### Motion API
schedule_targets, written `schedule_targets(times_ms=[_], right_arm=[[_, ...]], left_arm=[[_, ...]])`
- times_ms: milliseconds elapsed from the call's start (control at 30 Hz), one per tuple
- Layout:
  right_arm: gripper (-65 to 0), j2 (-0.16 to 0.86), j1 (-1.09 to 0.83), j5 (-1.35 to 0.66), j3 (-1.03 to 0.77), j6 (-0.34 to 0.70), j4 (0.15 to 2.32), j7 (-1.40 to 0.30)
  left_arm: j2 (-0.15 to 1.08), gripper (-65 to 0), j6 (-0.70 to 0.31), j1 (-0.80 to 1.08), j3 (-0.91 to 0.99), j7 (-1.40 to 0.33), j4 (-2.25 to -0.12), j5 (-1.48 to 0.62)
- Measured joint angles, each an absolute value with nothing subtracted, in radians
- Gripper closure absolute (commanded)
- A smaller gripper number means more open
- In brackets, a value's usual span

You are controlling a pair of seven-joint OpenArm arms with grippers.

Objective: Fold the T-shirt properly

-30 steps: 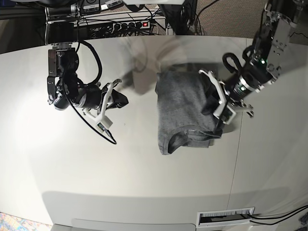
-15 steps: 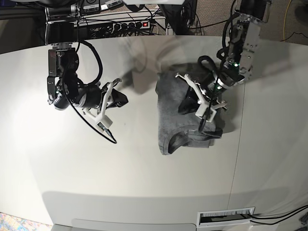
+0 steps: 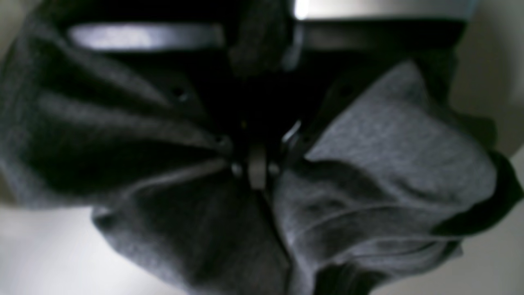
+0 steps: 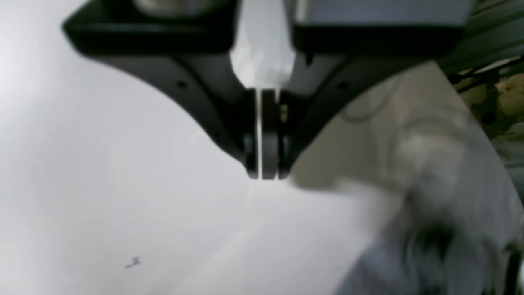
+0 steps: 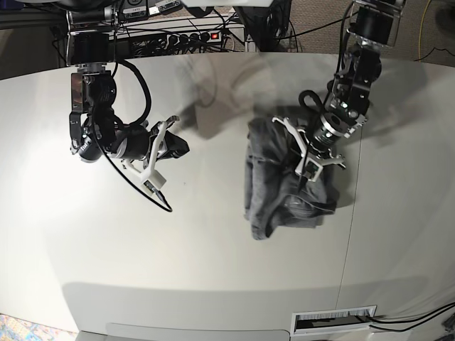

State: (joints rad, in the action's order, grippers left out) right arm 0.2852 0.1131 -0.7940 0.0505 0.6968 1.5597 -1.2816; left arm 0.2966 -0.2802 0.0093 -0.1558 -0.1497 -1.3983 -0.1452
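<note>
The heather-grey T-shirt [image 5: 266, 177] lies bunched in a narrow heap right of the table's middle. My left gripper [image 5: 304, 170] presses down into the heap's right part. In the left wrist view its fingertips [image 3: 257, 172] are shut and pressed into gathered folds of the T-shirt [image 3: 389, 143], with cloth puckering toward them from both sides. My right gripper [image 5: 178, 145] hovers over bare table well to the left of the shirt. The right wrist view shows its pads [image 4: 268, 164] pressed together with nothing between them.
A power strip [image 5: 192, 35] and cables lie behind the table's far edge. A black cable loop [image 5: 160, 202] hangs below the right arm. A seam [image 5: 352, 213] runs down the table right of the shirt. A vent slot [image 5: 334, 321] sits at the front edge.
My left gripper has pressed down into the shirt, pushing the cloth into a tighter, narrower heap shifted slightly right. The right arm has not moved.
</note>
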Motion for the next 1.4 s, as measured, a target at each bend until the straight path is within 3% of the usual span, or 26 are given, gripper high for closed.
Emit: schedule_targets(times_ms=[200, 433, 933, 1233, 1400], right_arm=[[-1.4, 0.285, 0.113, -0.825, 0.004, 0.697, 1.56, -1.283], [-1.4, 0.285, 0.113, -0.862, -0.088, 0.697, 1.56, -1.313], [-1.4, 0.305, 0.112, -0.929, -0.111, 0.697, 1.632, -1.393], [0.0, 0.441, -0.028, -0.934, -0.114, 0.697, 1.774, -1.395], [0.0, 0.459, -0.171, -0.929, -0.19, 0.697, 1.893, -1.395]], left_arm=[[0.353, 0.0, -0.244, -0.065, -0.153, -0.092, -1.28, -0.152], [0.435, 0.0, -0.258, -0.063, -0.149, -0.105, -1.296, -0.15], [0.503, 0.0, -0.3, -0.019, -0.155, -0.554, -1.885, -0.363], [0.502, 0.0, -0.201, 0.198, -0.152, -0.611, -2.127, -0.318], [0.505, 0.0, -0.147, 0.35, -0.134, -0.633, -2.185, -0.254]])
